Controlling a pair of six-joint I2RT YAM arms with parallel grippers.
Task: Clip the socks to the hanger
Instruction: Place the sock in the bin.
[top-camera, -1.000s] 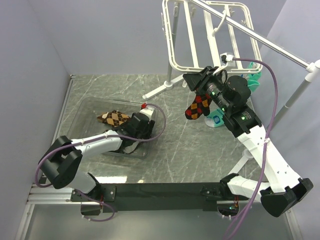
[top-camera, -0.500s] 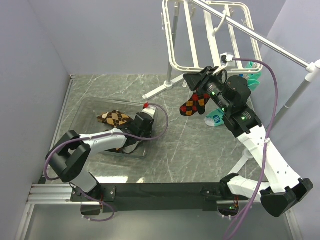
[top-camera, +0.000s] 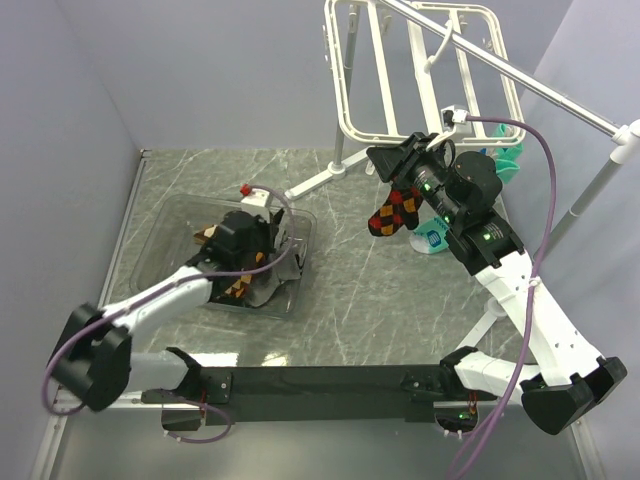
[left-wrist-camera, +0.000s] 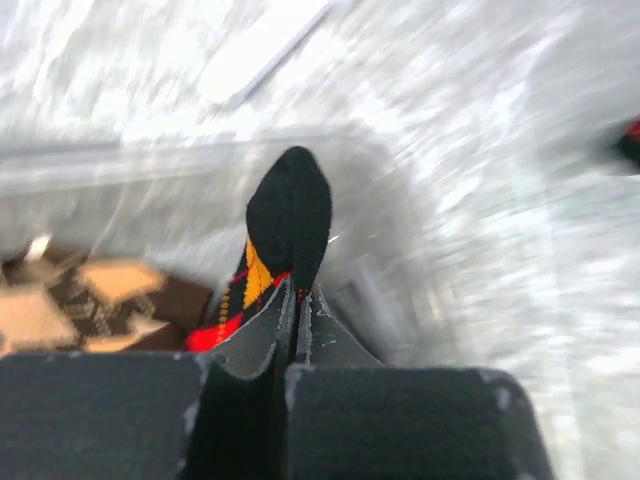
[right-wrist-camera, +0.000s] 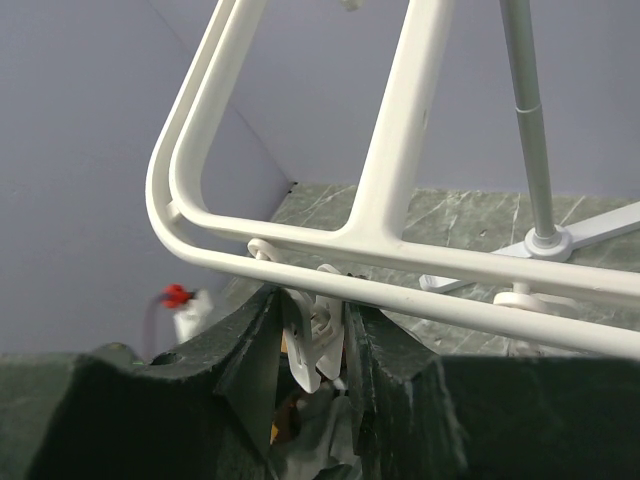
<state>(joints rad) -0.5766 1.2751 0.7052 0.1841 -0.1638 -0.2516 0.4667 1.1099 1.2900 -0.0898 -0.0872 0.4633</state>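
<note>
My left gripper is shut on a black, red and orange argyle sock and holds it over the clear bin. From above, that gripper is raised above the bin. A brown argyle sock lies in the bin to the left. My right gripper is shut on a white clip under the white hanger's rim. A second argyle sock hangs below that gripper. Mint-green socks show by the hanger at the right and on the table.
A silver pole stand carries the hanger, and its white feet spread over the marble table behind the bin. Grey walls close in the left and the back. A purple cable loops over the right arm.
My left gripper has shut on the argyle sock in the bin and its wrist has swung left. The right arm stayed at the clip; the hanging sock swayed slightly.
</note>
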